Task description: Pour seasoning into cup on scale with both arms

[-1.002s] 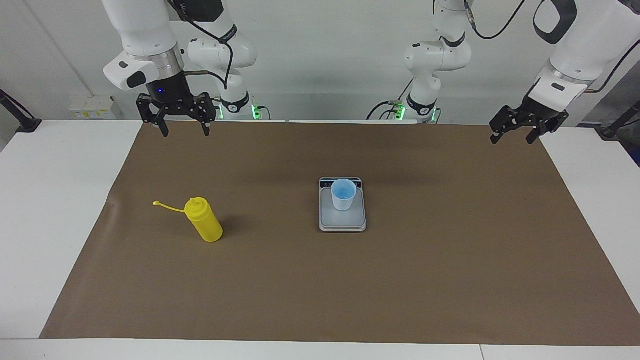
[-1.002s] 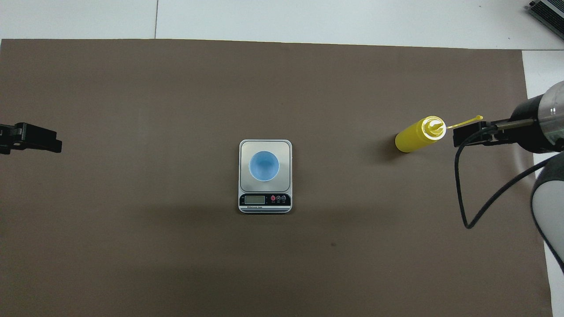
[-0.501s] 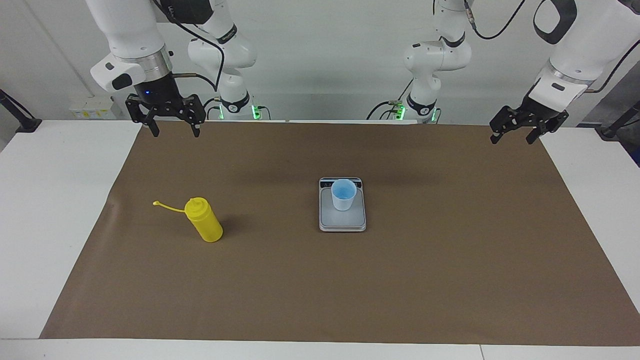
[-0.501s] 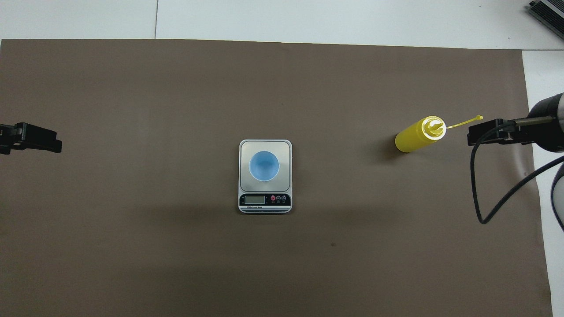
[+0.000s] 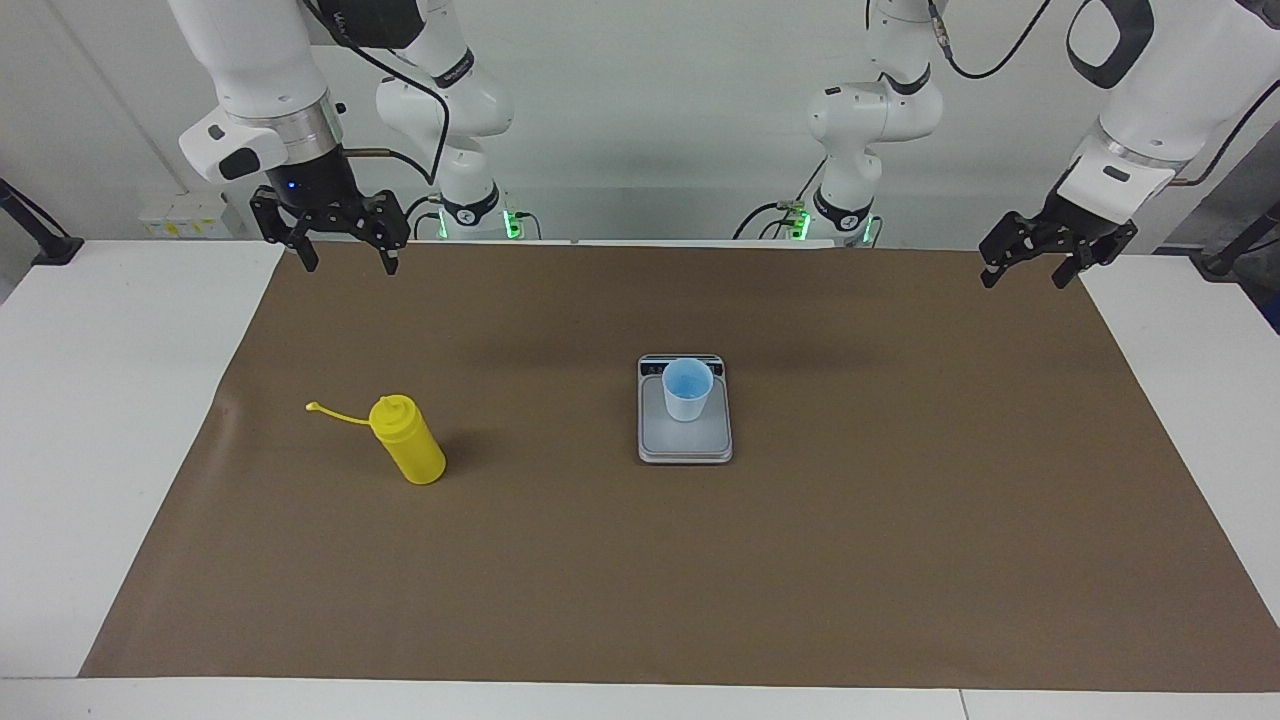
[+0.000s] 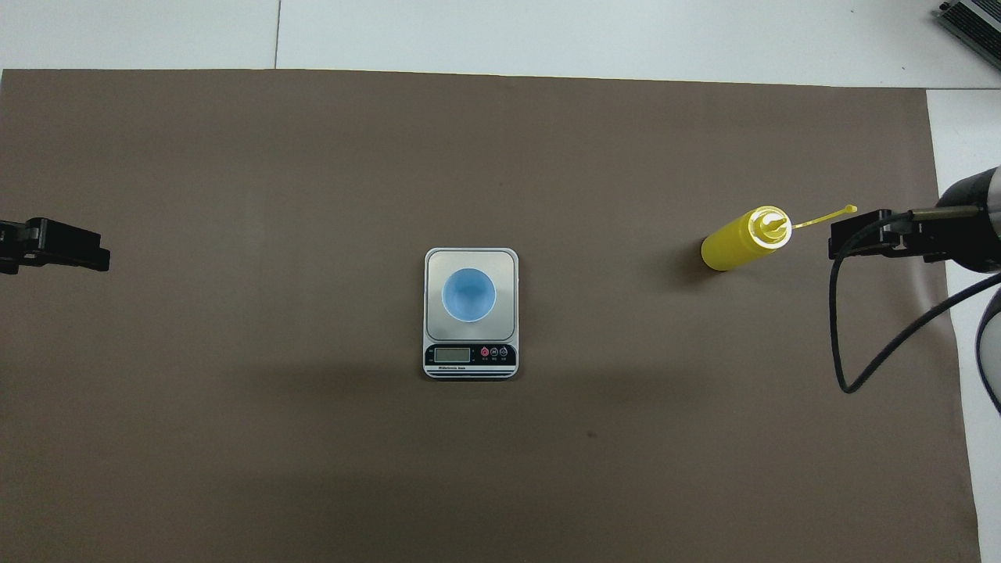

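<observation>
The yellow seasoning bottle (image 5: 408,440) stands upright on the brown mat toward the right arm's end, its cap strap sticking out sideways; it also shows in the overhead view (image 6: 739,241). The pale blue cup (image 5: 687,390) stands upright on the silver-grey scale (image 5: 685,447) at the mat's middle; the overhead view shows the cup (image 6: 468,295) on the scale (image 6: 435,263), display strip toward the robots. My right gripper (image 5: 346,262) is open and empty, raised over the mat's end beside the bottle's strap (image 6: 856,238). My left gripper (image 5: 1025,275) is open, empty and waits over the other end (image 6: 59,246).
The brown mat (image 5: 800,560) covers most of the white table (image 5: 100,400). A black cable (image 6: 841,344) loops down from the right arm's wrist. A grey device (image 6: 974,19) lies at the table's corner farthest from the robots, at the right arm's end.
My right gripper has drawn back from the bottle toward the right arm's end of the table, then held still. Bottle, cup, scale and left gripper have not moved.
</observation>
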